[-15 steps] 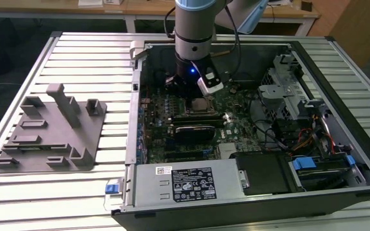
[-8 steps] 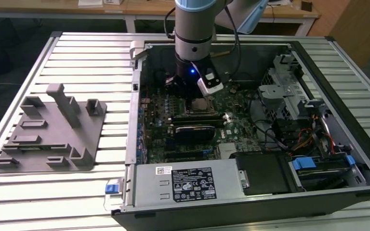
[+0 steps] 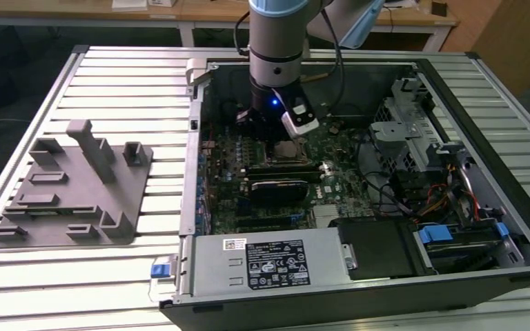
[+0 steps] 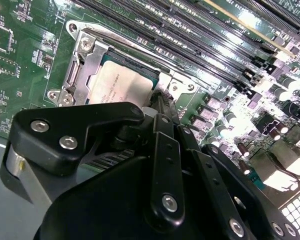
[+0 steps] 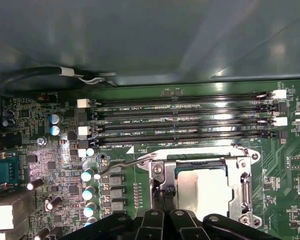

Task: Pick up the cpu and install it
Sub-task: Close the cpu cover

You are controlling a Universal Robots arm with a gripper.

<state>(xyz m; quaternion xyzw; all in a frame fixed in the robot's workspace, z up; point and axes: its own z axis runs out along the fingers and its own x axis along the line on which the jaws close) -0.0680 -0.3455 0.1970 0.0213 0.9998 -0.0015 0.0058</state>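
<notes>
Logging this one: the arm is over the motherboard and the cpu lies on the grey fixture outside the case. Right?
No. The cpu lies in the socket on the motherboard, not on the grey fixture, as the first wrist view shows. The arm is over the motherboard.

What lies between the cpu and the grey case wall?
In the first wrist view, the socket's metal frame and then four memory slots lie between the cpu and the case wall.

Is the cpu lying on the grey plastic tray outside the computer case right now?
No, in the first wrist view the cpu sits inside the metal socket frame on the motherboard.
</notes>
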